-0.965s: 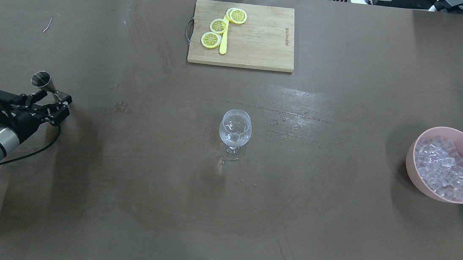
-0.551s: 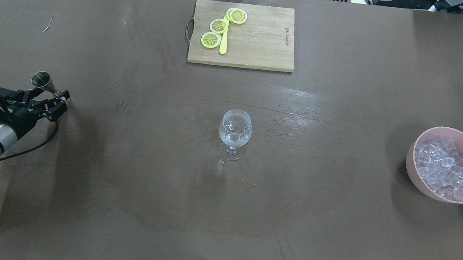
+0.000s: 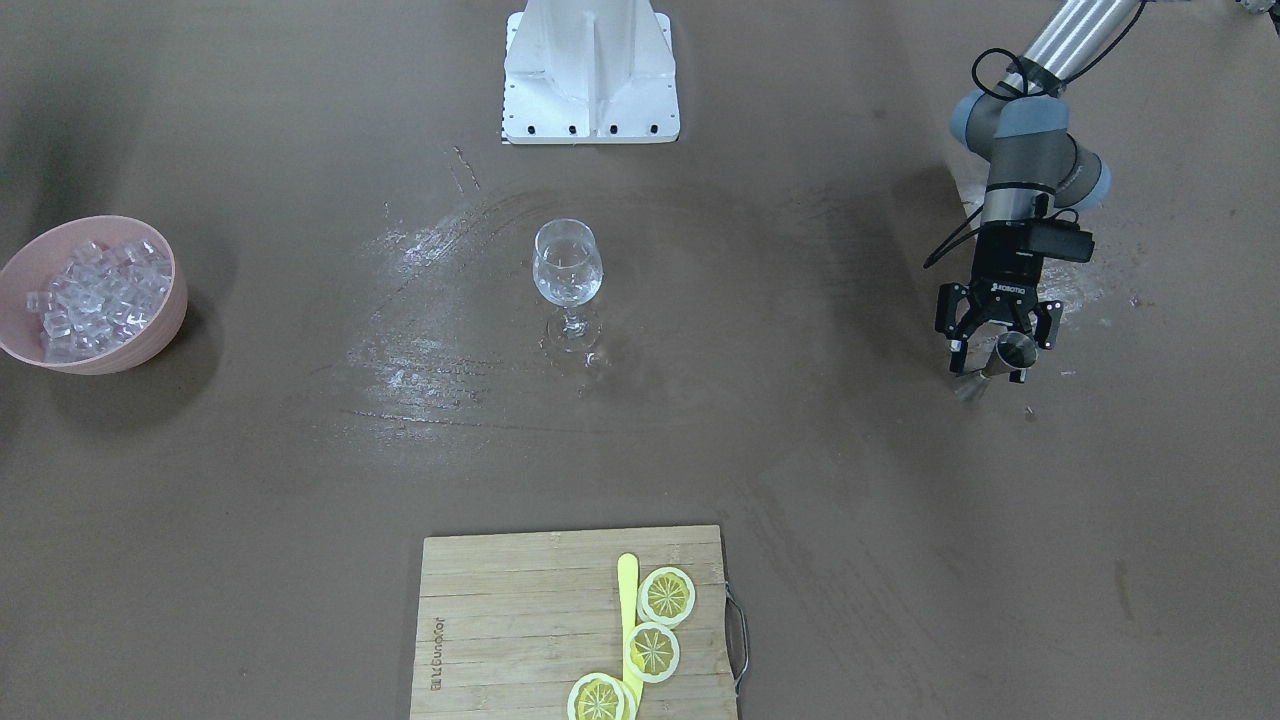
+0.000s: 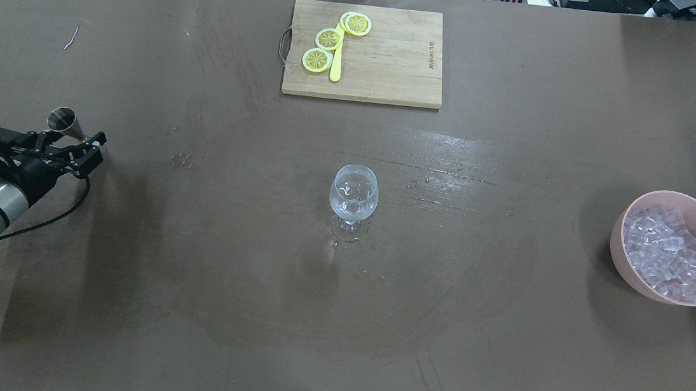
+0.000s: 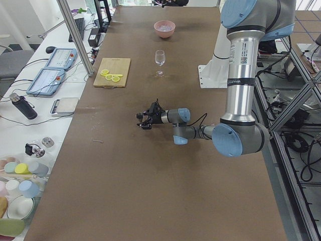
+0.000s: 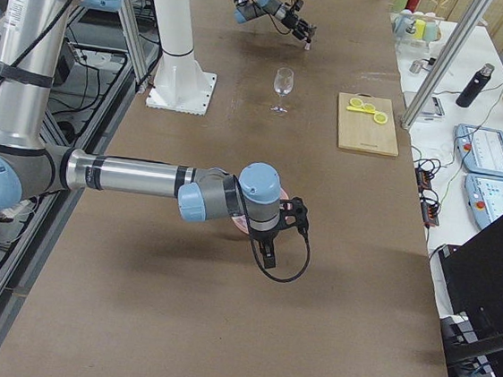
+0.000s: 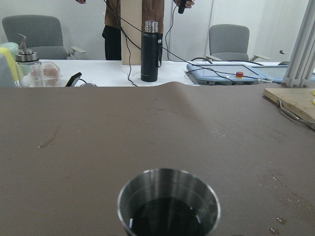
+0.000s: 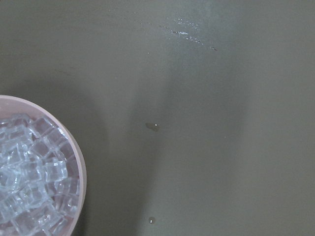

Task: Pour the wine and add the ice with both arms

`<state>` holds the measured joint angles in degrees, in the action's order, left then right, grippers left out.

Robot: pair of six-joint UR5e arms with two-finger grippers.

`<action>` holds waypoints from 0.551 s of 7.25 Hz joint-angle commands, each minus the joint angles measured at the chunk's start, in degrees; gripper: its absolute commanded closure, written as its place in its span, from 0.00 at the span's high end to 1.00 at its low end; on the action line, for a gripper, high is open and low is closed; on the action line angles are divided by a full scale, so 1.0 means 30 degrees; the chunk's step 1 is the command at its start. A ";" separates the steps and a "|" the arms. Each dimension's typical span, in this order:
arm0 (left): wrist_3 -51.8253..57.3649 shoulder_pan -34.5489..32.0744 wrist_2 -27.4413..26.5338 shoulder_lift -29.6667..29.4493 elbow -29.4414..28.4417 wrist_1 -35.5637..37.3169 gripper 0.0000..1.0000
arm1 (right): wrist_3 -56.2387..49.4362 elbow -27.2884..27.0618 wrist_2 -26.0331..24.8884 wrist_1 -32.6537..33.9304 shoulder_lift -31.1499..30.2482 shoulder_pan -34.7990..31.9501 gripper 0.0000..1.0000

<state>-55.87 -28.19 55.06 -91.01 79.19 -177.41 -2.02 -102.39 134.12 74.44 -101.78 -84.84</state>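
A wide brown tabletop (image 4: pixel 501 331) fills the space, matte but streaked with wet patches around its middle. The right arm (image 6: pixel 127 175) hovers beside the pink bowl (image 4: pixel 629 261). Its right claw (image 6: pixel 276 232) shows only from the side, so I cannot tell how its jaws stand. The left arm (image 3: pixel 1030 160) is at the robot's left end of the tabletop. The left claw (image 3: pixel 993 345) is spread wider than the steel jigger (image 4: pixel 63 119) standing upright between its fingers, apparently not pressing it.

A slatted wooden cutting board (image 4: pixel 393 59) lies along the far edge with lemon slices (image 4: pixel 317 60) on it. The stemmed wine glass (image 4: pixel 353 196) stands at the centre, well apart from both claws. It looks thin-walled, top-heavy and easy to tip.

The jigger is rigid, smooth and probably slippery. Its narrow waist seems the surest hold, and it should be kept level because the cup is open.

The ice (image 8: pixel 29 182) is heaped in the bowl as small glassy cubes, likely slick and prone to squirting from a pinch. The wine (image 7: pixel 170 219) seems to be the dark, glinting pool in the jigger's cup.
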 commanded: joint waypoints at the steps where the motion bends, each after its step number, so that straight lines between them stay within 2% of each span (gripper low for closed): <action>1: -0.0009 0.0049 -0.0015 -0.0073 -0.0117 0.0015 0.73 | -0.0001 0.0000 0.0000 0.0000 0.0000 0.0008 1.00; 4: -0.0009 -0.0009 -0.0015 -0.0073 -0.0146 0.0015 0.56 | -0.0030 0.0029 0.0000 0.0000 0.0000 0.0008 1.00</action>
<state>-55.90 -28.12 55.02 -91.20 78.82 -177.36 -2.06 -102.38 134.12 74.44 -101.78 -84.82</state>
